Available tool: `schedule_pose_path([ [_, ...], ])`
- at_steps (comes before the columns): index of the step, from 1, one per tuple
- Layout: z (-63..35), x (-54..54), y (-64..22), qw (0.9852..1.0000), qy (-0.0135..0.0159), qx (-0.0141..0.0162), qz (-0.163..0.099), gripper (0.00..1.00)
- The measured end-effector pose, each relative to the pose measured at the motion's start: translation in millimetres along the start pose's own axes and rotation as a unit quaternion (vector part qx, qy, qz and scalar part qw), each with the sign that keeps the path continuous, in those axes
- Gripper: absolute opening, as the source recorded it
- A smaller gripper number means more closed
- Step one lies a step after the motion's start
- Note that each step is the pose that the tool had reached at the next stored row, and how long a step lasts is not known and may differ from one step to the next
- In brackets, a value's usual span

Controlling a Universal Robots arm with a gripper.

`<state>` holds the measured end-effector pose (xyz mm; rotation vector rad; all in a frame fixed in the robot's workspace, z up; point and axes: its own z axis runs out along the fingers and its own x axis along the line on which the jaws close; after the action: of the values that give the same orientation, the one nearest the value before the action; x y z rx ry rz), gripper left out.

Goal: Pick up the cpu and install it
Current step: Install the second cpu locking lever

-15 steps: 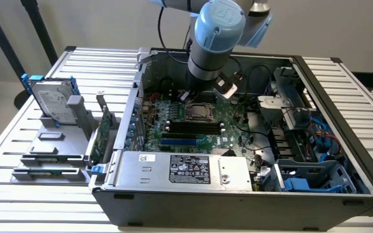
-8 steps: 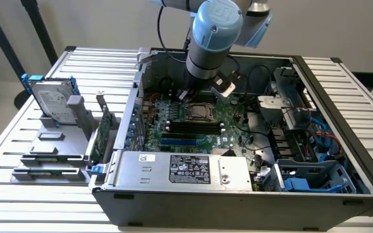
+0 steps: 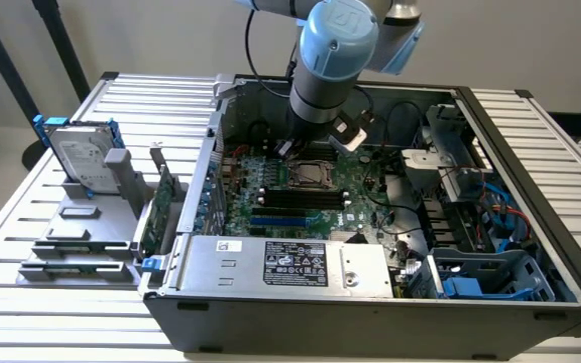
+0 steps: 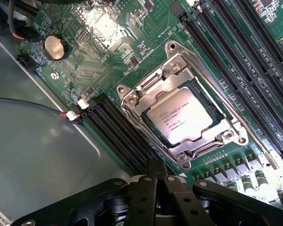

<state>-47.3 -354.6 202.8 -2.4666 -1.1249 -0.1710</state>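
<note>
The cpu (image 4: 181, 115), a small square chip with a pale silver top and printed text, lies flat inside the metal-framed socket (image 4: 174, 54) on the green motherboard (image 4: 108, 52). My gripper (image 4: 155, 165) is shut with nothing between its black fingers (image 4: 149, 181), and its tips hover just off one corner of the socket, clear of the chip. In the exterior view the arm (image 3: 333, 53) reaches down into the open computer case, with the gripper (image 3: 306, 149) just above the socket (image 3: 311, 174).
Black memory slots (image 4: 118, 127) run beside the socket on both sides. A coin cell (image 4: 55, 47) and cables sit nearby. Outside the case (image 3: 371, 310), a hard drive with blue rails (image 3: 79, 155) stands in a grey holder. A power supply (image 3: 285, 265) fills the case's near side.
</note>
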Motion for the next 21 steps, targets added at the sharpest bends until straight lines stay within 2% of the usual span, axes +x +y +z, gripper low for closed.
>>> schedule_pose_path([
  [5, -0.7, -1.1, 0.9, 1.0000, -0.0003, 0.0003, 0.000, 0.11],
  [8, -5.3, -6.1, 6.3, 1.0000, -0.0025, 0.0030, 0.002, 0.11],
  [11, -14.5, -9.4, 9.6, 1.0000, -0.0046, 0.0055, 0.003, 0.11],
  [14, -28.6, -13.6, 12.1, 0.9999, -0.0063, 0.0077, 0.005, 0.11],
  [21, -46.6, -32.5, 27.5, 0.9999, -0.0077, 0.0094, 0.007, 0.11],
])
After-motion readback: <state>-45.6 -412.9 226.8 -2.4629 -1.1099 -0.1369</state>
